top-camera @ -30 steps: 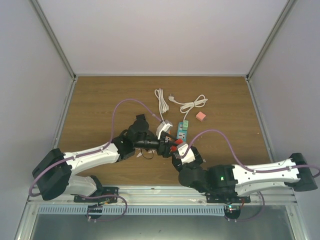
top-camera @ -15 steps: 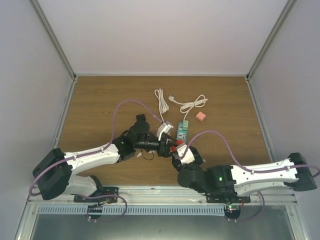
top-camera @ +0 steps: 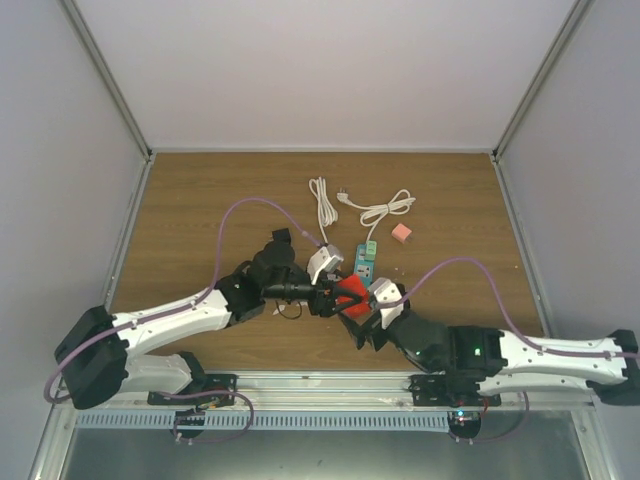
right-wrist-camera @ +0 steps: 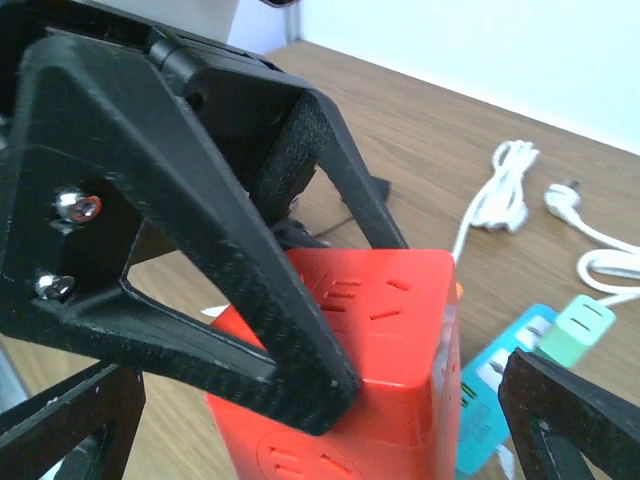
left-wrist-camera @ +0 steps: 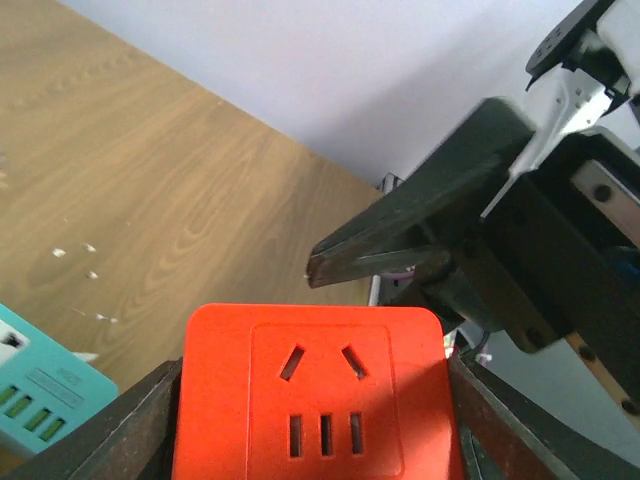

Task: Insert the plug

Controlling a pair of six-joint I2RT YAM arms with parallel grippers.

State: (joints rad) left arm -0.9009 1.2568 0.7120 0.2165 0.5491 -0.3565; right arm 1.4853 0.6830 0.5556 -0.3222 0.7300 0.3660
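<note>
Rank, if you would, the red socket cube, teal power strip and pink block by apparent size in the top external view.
1. teal power strip and red socket cube: alike in size; the cube is partly covered, so I leave them unranked.
2. pink block: clearly smallest.

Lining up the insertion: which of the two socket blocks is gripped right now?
The red cube-shaped socket block, clamped between the fingers of the left gripper. The teal power strip lies free on the wooden table.

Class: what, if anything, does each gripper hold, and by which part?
The left gripper clamps the red socket cube by two opposite side faces. The right gripper is open and holds nothing.
</note>
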